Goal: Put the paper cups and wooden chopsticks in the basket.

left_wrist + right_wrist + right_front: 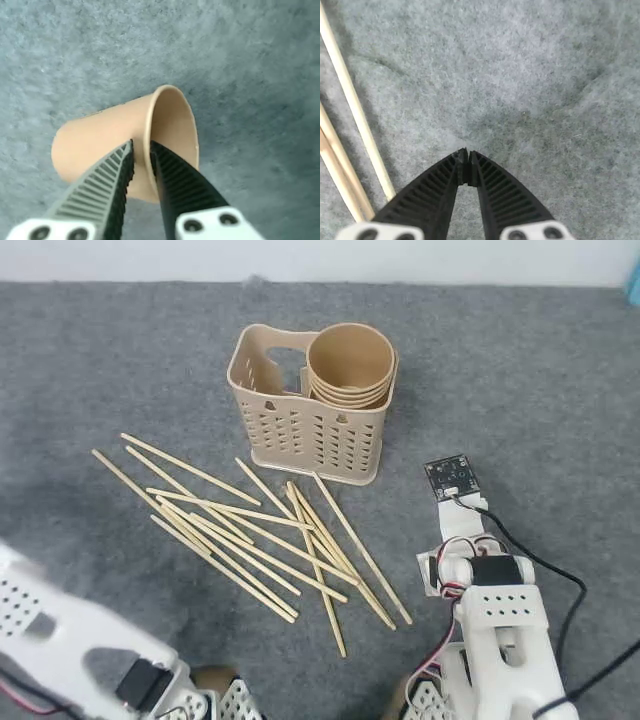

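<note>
The grey felt-covered table (540,380) carries everything. The left arm (60,640) sits at its near left corner and the right arm (505,625) at its near right corner, both white.

A beige perforated basket (300,435) stands upright toward the far edge, about midway across. A stack of paper cups (350,360) sits in its compartment on the right arm's side, rims rising above the basket wall.

The wooden chopsticks (250,535) lie loose on the table on the near side of the basket, a crossed, overlapping scatter running from the left half toward the right arm. The ends of a few come close to the basket's foot.

A single paper cup (95,145) is tipped on its side in the left wrist view, mouth turned toward the camera. The left gripper (141,145) is clamped on this cup's wall at the rim, one finger inside and one outside.

The right gripper (468,152) is pressed closed with nothing between its tips, over bare felt, with a few of the chopsticks lying just beside it
</note>
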### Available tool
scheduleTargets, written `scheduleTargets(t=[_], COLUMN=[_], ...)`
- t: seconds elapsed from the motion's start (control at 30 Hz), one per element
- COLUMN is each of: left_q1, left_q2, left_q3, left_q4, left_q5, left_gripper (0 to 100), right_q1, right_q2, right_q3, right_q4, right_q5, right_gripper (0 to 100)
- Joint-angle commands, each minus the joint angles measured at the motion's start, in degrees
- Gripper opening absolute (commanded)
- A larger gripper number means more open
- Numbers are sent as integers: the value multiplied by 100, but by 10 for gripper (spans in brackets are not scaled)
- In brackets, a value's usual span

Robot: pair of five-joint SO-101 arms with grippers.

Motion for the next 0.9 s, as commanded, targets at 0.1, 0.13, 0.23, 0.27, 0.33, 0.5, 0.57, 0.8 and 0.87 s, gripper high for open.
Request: scheduleTargets(t=[0.1,0.13,0.23,0.27,0.33,0.5,0.57,0.8,0.87], left_q1=[721,774,932,976,1073,1336,1407,1327,1248], left_q2=[-765,-897,-1301,-1424,-1662,-2119,-2154,-2163,-2198], left_q3=[40,40,48,101,347,1560,1938,2651,2668], left_q4=[202,202,211,211,211,202,167,-176,-158], left_q5=[1204,1354,1653,1732,1785,1758,1749,1732,1512], left_gripper=[11,11,11,11,11,11,11,11,11], right_q1=[-57,-57,-57,-57,-57,-57,-57,-57,-57], right_q2=[-13,-13,-13,-13,-13,-13,-13,-13,-13], right_q3=[-53,-53,-53,-53,-53,-53,-53,-53,-53], right_q4=[-84,-84,-84,-84,-84,-92,-92,-92,-92], right_q5=[-9,-9,-9,-9,0,0,0,0,0], right_gripper=[10,10,10,11,11,11,11,11,11])
